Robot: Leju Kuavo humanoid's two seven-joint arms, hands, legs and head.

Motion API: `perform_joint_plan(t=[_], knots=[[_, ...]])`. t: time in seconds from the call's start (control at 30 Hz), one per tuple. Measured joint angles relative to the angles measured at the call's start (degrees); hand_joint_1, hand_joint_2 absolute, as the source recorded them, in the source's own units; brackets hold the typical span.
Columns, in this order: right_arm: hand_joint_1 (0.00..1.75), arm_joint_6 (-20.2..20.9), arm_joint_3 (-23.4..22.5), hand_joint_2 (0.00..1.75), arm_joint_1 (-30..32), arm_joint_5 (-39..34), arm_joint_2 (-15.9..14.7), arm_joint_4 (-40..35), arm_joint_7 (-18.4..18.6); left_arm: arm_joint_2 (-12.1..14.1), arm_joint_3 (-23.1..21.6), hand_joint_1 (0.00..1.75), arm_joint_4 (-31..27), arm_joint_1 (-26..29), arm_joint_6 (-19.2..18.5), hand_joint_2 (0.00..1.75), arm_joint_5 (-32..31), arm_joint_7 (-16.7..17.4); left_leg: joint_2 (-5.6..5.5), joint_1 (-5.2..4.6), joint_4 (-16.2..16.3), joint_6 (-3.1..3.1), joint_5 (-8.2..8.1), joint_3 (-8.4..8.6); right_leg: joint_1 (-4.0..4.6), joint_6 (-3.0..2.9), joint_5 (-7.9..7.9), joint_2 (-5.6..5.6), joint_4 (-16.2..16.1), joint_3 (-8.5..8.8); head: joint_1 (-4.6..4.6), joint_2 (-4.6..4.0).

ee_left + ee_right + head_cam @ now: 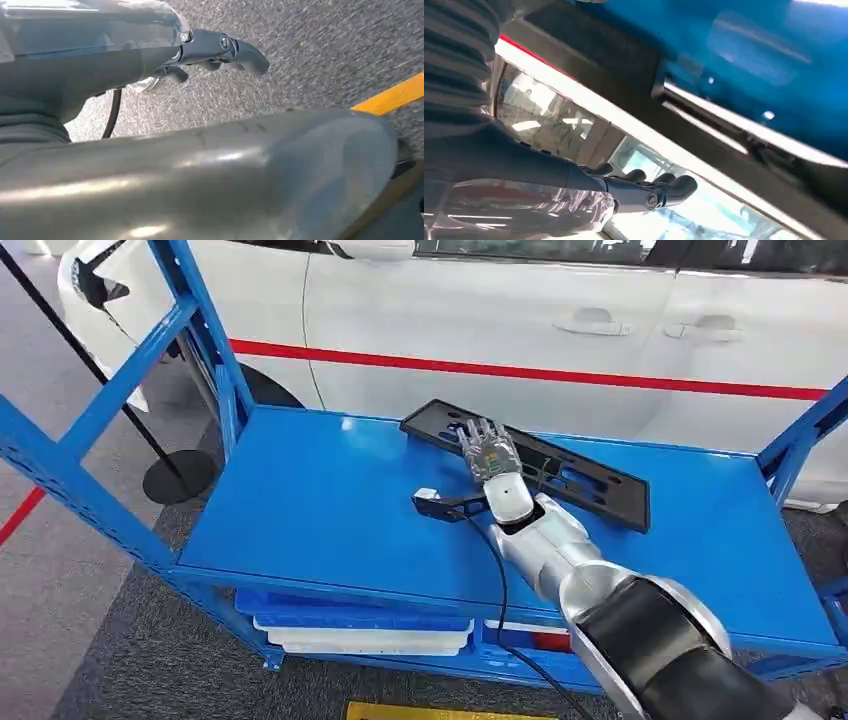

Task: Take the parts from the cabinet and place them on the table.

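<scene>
Resting on the black part (560, 468) mid-frame on the blue table (330, 510), right hand (488, 452) was spread flat, holding nothing; left hand (220, 52) looked empty too, fingers loosely apart.

Black part (560, 465), blue shelf (320, 510), white car (520, 310) with red stripe (520, 370), seemingly speckled grey floor (320, 50)

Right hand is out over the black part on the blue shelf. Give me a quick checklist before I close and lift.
1. Right hand over the black part: ok, above its left half.
2. Fingers apart, nothing held: ok.
3. Contact with the part: cannot tell.
4. Part flat on the shelf: ok, near the back edge.
5. Cable free of the part: ok, it runs along the arm.
6. Left hand out of the way: ok, hanging over the floor, holding nothing.
</scene>
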Motion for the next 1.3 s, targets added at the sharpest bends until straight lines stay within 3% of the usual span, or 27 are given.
perform_joint_plan(t=[0.03,0.07,0.1,0.2,0.27,0.47,0.57,0.77,0.8,1.0,1.3], knots=[[0.00,0.0,-0.1,1.75,-0.1,0.0,0.0,0.0,0.1,0.0,0.0,0.00,0.0,0.0,0.0,0.00,0.0,0.0,0.01,0.01,0.0,-0.37,-0.54,0.44,-0.02,-0.13,1.89,-0.32,-5.1,1.99,0.02,0.00],[0.00,0.0,-0.2,1.75,-0.3,0.0,-0.1,0.0,0.1,0.0,0.0,0.00,0.0,0.0,-0.1,0.00,0.0,0.0,0.03,-0.27,0.0,-0.84,-0.84,0.45,0.40,-0.31,0.34,-0.35,-5.5,2.75,0.00,0.00],[0.00,0.0,-0.2,1.75,-0.3,0.0,0.0,0.0,0.1,0.0,0.0,0.00,0.0,-0.2,0.0,0.00,0.0,0.1,0.01,-0.23,0.3,-1.37,-0.71,0.35,0.57,-0.83,-0.02,-0.16,-6.4,3.20,-0.02,0.00],[0.00,0.0,-0.4,1.75,-0.2,0.2,-0.2,0.1,0.0,0.0,-0.1,0.00,0.0,-0.3,0.3,0.00,-0.1,0.5,0.08,-0.13,-0.6,-2.30,-0.88,1.03,0.82,-1.65,-0.57,-0.01,-6.4,3.30,0.00,0.00],[0.00,0.0,-0.5,1.75,-0.3,0.2,-0.2,0.1,0.0,0.0,-0.1,0.00,0.0,-0.1,0.4,0.00,-0.3,0.7,0.06,-0.20,-0.6,-1.51,-0.91,1.58,0.49,-1.54,-0.60,0.18,-7.0,4.09,-0.04,0.00],[0.00,-0.1,-0.5,1.75,-0.1,0.3,-0.2,0.1,-0.1,0.0,-0.4,0.00,0.0,-0.3,0.3,0.00,-0.6,1.0,0.10,-0.01,-0.8,-1.61,-0.89,2.13,0.83,-2.31,-1.35,0.48,-6.9,4.33,-0.02,0.00],[0.00,-0.1,-0.5,1.75,0.0,0.3,-0.2,0.1,-0.1,0.0,-0.5,0.00,0.0,-0.3,0.3,0.00,-0.6,1.0,0.11,0.39,-1.7,-2.94,-1.54,2.63,1.18,-2.45,-1.43,0.42,-6.8,4.31,-0.02,0.00],[0.00,0.0,-0.5,1.75,0.2,0.5,-0.2,0.2,-0.2,0.0,-0.5,0.00,0.0,-0.3,0.1,0.00,-0.6,0.9,0.11,0.33,-1.6,-2.93,-1.53,2.71,1.13,-2.48,-1.36,0.40,-6.8,4.52,0.00,0.00],[1.75,0.2,-0.5,1.75,0.2,0.5,-0.2,0.2,-0.2,0.0,-0.5,0.00,0.0,-0.3,0.1,0.00,-0.6,0.9,0.11,0.33,-1.6,-2.92,-1.53,2.73,1.13,-2.48,-1.36,0.39,-6.8,4.56,0.00,0.00],[1.75,2.1,-0.5,1.75,1.0,2.5,-0.2,0.3,0.1,0.0,-0.5,0.00,0.0,-0.3,-0.1,0.00,-0.6,0.6,0.11,0.28,-1.5,-2.89,-1.55,2.74,1.08,-2.47,-1.36,0.36,-6.8,4.62,-0.02,0.00],[1.75,1.5,-0.5,1.75,1.2,2.3,-0.2,0.3,0.2,0.0,-0.5,0.00,0.0,-0.3,-0.6,0.00,-0.5,0.6,0.10,0.26,-1.5,-2.84,-1.59,2.78,1.07,-2.46,-1.36,0.32,-6.8,4.71,0.00,0.00]])
